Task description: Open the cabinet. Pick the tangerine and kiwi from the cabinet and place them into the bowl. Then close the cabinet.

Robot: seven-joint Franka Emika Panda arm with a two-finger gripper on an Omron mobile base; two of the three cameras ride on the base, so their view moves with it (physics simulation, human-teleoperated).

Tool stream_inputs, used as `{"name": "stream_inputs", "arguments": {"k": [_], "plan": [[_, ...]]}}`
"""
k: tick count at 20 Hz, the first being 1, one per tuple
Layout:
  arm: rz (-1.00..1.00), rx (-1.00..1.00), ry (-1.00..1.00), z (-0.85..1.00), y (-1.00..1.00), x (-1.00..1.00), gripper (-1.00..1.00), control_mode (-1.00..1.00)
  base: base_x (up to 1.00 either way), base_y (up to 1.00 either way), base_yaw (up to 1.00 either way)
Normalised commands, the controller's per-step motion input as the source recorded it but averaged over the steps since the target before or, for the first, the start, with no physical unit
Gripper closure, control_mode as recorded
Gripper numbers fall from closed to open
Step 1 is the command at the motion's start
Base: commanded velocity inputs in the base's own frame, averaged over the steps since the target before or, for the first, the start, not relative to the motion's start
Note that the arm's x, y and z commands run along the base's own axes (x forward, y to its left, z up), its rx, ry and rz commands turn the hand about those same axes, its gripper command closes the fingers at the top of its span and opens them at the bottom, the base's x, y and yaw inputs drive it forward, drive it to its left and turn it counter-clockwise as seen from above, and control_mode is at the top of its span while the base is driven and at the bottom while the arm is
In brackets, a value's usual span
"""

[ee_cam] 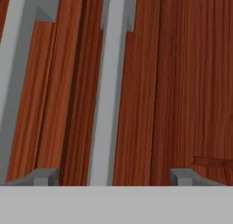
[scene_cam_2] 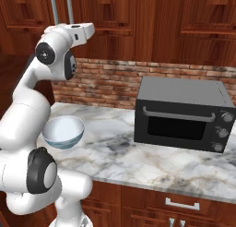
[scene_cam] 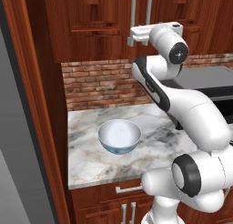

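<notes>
Facing the cabinet (scene_cam: 95, 22) at close range, with both doors shut, so tangerine and kiwi are presumably inside, unseen. Arm raised high, wrist level with the lower ends of the two bar handles. Toaster oven (scene_cam_2: 182, 113) sits on the counter (scene_cam_2: 152, 161) to the right, well apart from the work. Bowl (scene_cam: 119, 135) on the counter below and left of the hand, empty, waiting. Gripper (ee_cam: 111, 175) points straight at the door faces; fingers spread wide, nothing between them. Right handle (ee_cam: 109, 86) runs vertically, its long axis rising between the two fingertips (ee_cam: 43, 176), slightly nearer the left one; left handle (ee_cam: 13, 77) lies off to the left, outside the span. Handle appears just ahead of the tips, not yet enclosed. Judgement: next move is a short advance straight forward, then closing across the bar. Risk: off-centre bar may catch the left tip first.
</notes>
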Motion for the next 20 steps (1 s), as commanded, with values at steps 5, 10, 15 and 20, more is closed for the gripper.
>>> {"name": "stream_inputs", "arguments": {"k": [5,10,15,20], "plan": [[0.03,0.04,0.03,-0.01,0.0,1.0,-1.0,-1.0,0.0,0.0,0.0],[0.0,0.01,0.04,-0.1,0.01,1.0,-1.0,-1.0,0.0,0.0,0.0],[0.0,0.0,0.01,-0.09,0.03,0.61,1.0,-1.0,0.0,0.0,0.0],[0.0,0.0,0.0,0.0,0.0,0.0,1.0,-1.0,0.0,0.0,0.0]]}}
